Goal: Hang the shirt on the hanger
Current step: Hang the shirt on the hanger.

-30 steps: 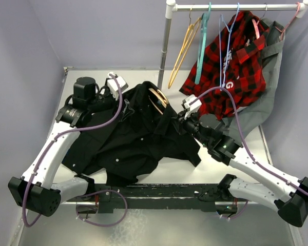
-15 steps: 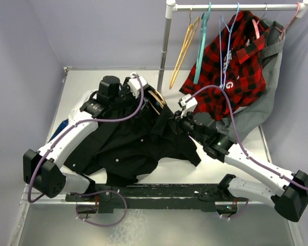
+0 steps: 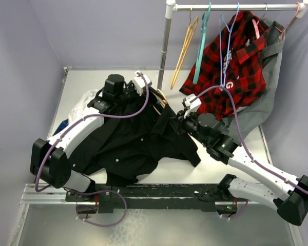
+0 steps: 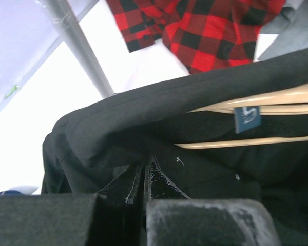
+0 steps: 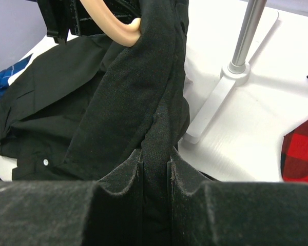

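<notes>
Black shirt (image 3: 133, 138) crumpled on table, tan hanger (image 4: 277, 105) partly inside collar.

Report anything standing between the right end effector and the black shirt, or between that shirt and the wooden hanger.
Nothing visible does. The right end effector is clamped on a fold of the shirt, and the hanger already lies inside the fabric.

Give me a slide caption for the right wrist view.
The right pincer clamps a fold of the black shirt; the tan hanger pokes out above.
</notes>
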Available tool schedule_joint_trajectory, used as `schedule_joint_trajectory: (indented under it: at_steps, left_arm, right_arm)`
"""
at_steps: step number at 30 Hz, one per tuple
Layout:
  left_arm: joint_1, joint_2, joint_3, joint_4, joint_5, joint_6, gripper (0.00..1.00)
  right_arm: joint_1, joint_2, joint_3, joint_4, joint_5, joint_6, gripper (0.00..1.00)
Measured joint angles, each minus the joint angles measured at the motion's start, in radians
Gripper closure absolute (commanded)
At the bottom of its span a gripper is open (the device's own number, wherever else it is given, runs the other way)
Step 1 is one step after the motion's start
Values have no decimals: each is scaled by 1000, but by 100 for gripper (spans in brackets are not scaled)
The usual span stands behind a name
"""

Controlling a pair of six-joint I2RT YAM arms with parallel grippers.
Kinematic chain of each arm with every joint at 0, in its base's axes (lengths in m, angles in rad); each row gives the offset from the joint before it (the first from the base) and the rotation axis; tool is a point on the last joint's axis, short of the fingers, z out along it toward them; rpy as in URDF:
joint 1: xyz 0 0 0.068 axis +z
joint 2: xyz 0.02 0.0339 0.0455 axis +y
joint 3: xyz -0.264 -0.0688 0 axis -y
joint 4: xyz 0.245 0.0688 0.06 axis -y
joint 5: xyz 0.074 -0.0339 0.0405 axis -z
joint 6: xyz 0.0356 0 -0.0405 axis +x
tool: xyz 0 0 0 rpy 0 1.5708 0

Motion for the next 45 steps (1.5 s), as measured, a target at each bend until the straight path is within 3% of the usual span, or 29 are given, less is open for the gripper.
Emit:
schedule_joint_trajectory:
  at_steps: [14, 24, 25, 26, 27, 28, 32, 36, 45]
  left_arm:
    - [-48, -98, 0, -144, 322, 59, 100]
    - [-125, -117, -94, -247, 282, 161, 100]
    - [-125, -117, -100, -248, 266, 166, 81]
    - [-125, -117, -101, -251, 249, 176, 52]
    - [-126, -117, -101, -251, 234, 186, 17]
    - [-126, -118, -101, -253, 223, 193, 2]
    - [-124, -138, -77, -333, 181, 220, 1]
    - [-94, -179, 29, -476, 245, 330, 1]
    - [170, -216, 257, -957, 661, 1061, 1]
  right_arm:
    - [2, 28, 0, 5, -3, 18, 100]
    - [3, 71, 3, 10, -5, 20, 100]
    - [3, 70, 3, 10, -6, 20, 100]
    - [3, 67, 3, 8, -6, 20, 100]
    - [3, 61, 3, 5, -6, 20, 100]
    - [3, 53, 3, 3, -6, 19, 100]
    - [2, -26, -5, -4, -26, 9, 100]
    - [2, -144, -51, -11, -107, -22, 100]
    - [1, -274, -60, -167, -247, -107, 100]
